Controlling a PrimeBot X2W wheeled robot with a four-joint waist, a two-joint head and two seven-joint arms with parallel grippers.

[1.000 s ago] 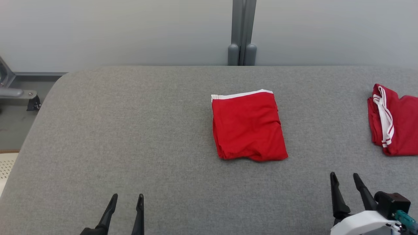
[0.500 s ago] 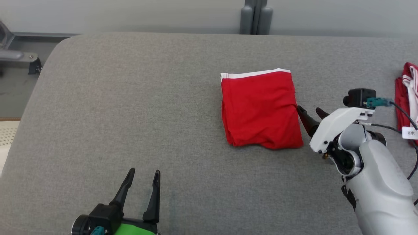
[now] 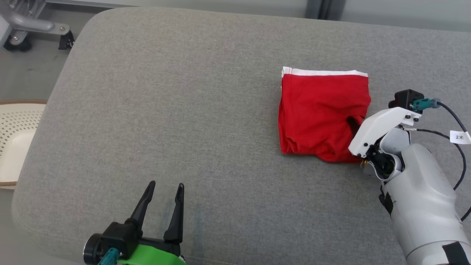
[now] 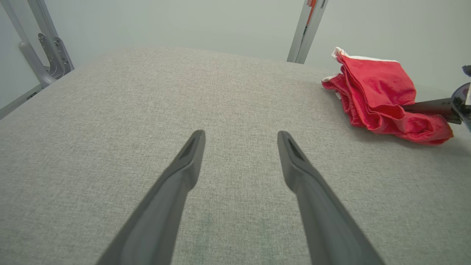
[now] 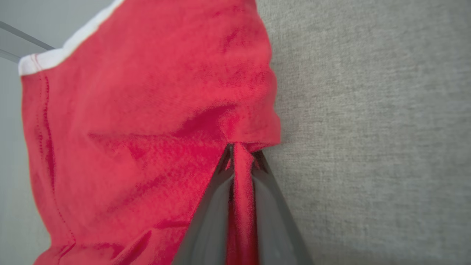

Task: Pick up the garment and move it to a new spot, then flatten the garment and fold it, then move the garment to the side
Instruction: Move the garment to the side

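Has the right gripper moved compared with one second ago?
Yes. The right gripper went forward over the grey table, from a spot nearer the robot than the red garment up to its right side, where it is shut on a fold.

The grey fabric-covered tabletop [image 3: 176,110] lies bare across its left and middle, from near edge to far edge, giving wide room to pass; the left gripper [image 3: 166,184], dark fingers spread, hangs over the near left with bare cloth on every side. On the right, the folded red cloth garment with a white band [image 3: 316,106] fills the middle depth. The right gripper [image 5: 241,147] pinches its right edge, and the pale forearm [image 3: 419,195] and black cable with a white tag [image 3: 460,137] block the near right. A cream perforated basket [image 3: 14,136] sits off the left edge
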